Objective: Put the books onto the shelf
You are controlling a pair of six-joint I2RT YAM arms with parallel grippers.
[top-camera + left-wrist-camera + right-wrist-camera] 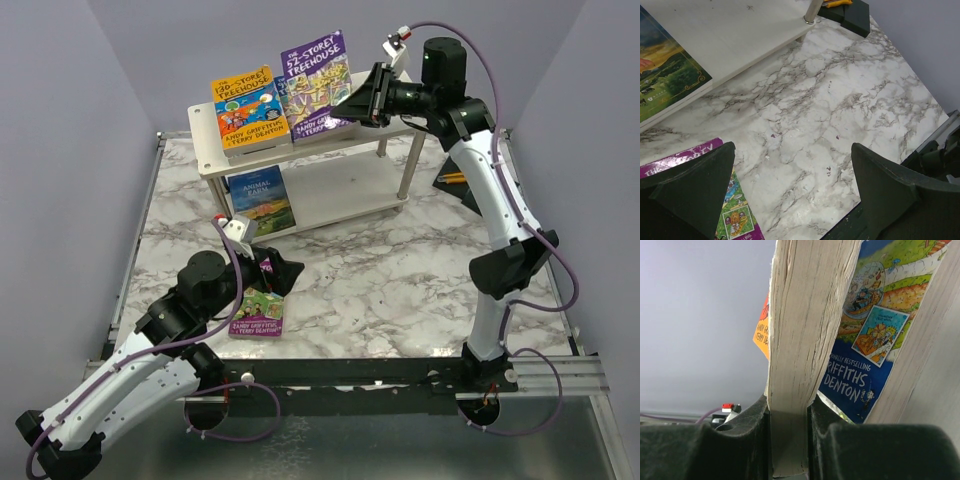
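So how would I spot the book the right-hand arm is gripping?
Find the white two-tier shelf at the back of the marble table. On top of it, the right gripper clamps the rightmost book. It is purple, titled 52-Storey Treehouse, unlike the orange book to its left.

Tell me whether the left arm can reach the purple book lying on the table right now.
Probably yes: the left gripper hangs open well above the purple book, with nothing between them.

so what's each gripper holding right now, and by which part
Right gripper clamps the purple Treehouse book by its page edge; left gripper holds nothing.
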